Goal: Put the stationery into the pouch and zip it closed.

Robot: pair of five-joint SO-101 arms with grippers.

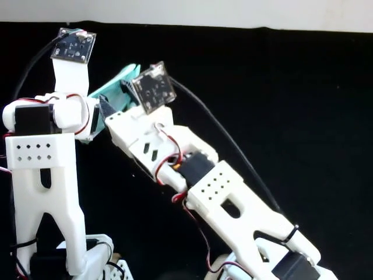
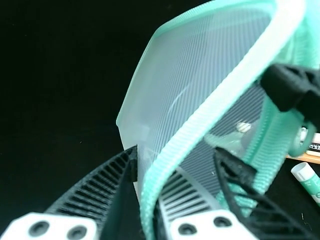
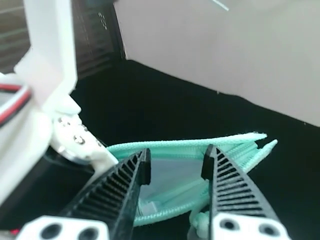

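Both at pouch (image 2: 200,65), left gripper (image 2: 175,152) clamped on its edge, right gripper (image 3: 177,150) part-open

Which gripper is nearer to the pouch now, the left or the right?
Left: the left gripper clamps the pouch between its fingers; the right gripper stands open just before its edge.

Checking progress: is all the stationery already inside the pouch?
No, a white and green tube lies outside the pouch, beside it.

Black tabletop (image 1: 303,87) meets what looks like a pale wall (image 1: 233,11).
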